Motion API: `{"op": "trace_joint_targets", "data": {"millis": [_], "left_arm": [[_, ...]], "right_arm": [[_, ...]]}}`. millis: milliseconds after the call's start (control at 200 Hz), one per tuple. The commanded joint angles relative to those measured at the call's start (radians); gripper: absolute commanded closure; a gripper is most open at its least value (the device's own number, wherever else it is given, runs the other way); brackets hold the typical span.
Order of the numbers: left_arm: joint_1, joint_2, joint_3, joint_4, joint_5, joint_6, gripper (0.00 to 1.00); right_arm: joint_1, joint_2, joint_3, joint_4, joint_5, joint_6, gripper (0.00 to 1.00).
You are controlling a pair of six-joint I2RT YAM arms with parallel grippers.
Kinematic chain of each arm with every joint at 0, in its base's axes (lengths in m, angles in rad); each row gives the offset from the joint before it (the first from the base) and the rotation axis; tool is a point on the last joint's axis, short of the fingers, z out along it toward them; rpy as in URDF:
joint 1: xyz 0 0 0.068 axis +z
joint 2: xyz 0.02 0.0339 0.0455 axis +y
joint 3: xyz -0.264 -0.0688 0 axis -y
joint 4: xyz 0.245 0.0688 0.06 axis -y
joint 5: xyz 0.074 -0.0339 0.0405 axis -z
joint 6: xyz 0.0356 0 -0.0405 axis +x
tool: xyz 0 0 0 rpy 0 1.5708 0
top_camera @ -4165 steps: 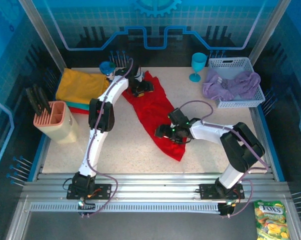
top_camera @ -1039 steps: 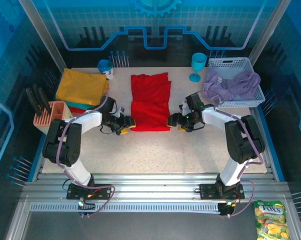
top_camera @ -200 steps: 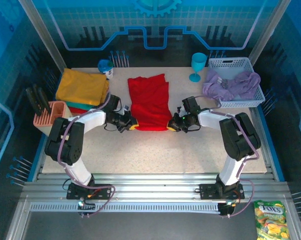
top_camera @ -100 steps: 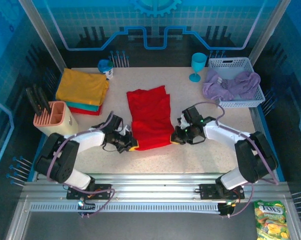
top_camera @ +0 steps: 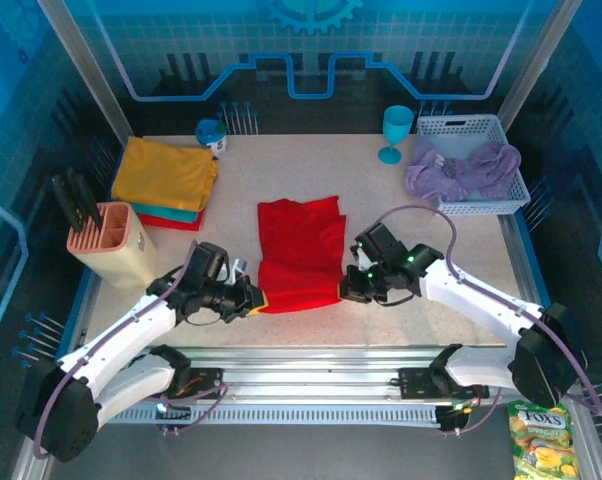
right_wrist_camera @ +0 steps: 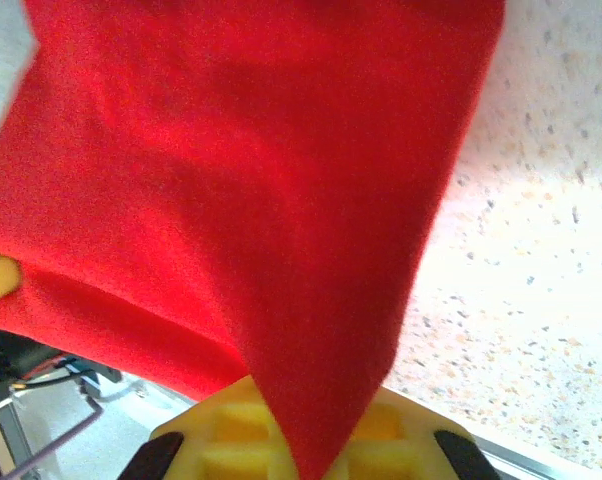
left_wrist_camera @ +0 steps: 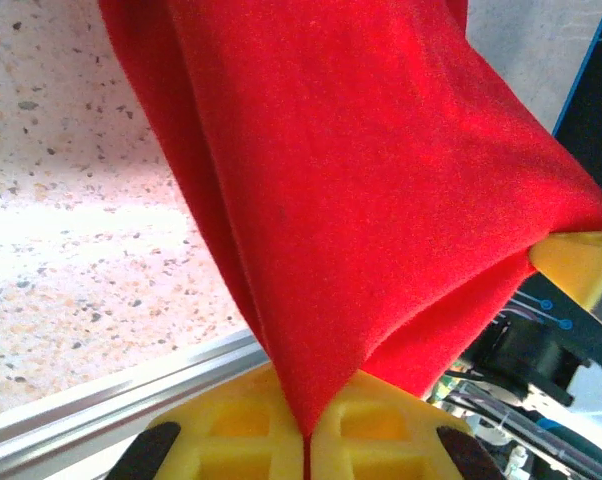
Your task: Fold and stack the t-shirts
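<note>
At the worktop's (top_camera: 451,240) front, left hand (top_camera: 253,300) and right hand (top_camera: 347,290) pinch the half-folded red t-shirt (top_camera: 299,250); lavender t-shirt (top_camera: 461,170) lies unfolded in basket (top_camera: 459,122).

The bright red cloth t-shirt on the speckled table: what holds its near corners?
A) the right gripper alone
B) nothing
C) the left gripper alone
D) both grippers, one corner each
D: the left gripper and the right gripper are each shut on a near corner of the bright red t-shirt.
</note>
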Motion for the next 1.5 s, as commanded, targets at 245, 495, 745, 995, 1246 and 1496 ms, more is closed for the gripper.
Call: {"op": "trace_joint_targets", "data": {"millis": [245,495,745,995,1246,1496], "left_arm": [[0.083,0.246,0.288,-0.11,-0.018,0.07,1.0],[0.167,0.401,0.436,-0.094,0.008,0.125,1.0],[0.212,0.564,0.6,-0.09,0.045,0.157,1.0],[0.228,0.677,0.727,-0.086,0.052,0.168,1.0],[0.255,0.819,0.823,-0.053,0.078,0.183,1.0],[0.284,0.952,0.919,-0.052,0.101,0.182,1.0]], "right_arm": [[-0.093,0.159,0.253,-0.117,0.024,-0.108,1.0],[-0.173,0.321,0.415,-0.131,-0.052,-0.191,1.0],[-0.221,0.486,0.578,-0.157,-0.113,-0.235,0.99],[-0.25,0.589,0.678,-0.161,-0.126,-0.247,0.99],[-0.282,0.701,0.753,-0.161,-0.166,-0.254,0.98],[-0.309,0.789,0.802,-0.138,-0.204,-0.237,0.97]]}}
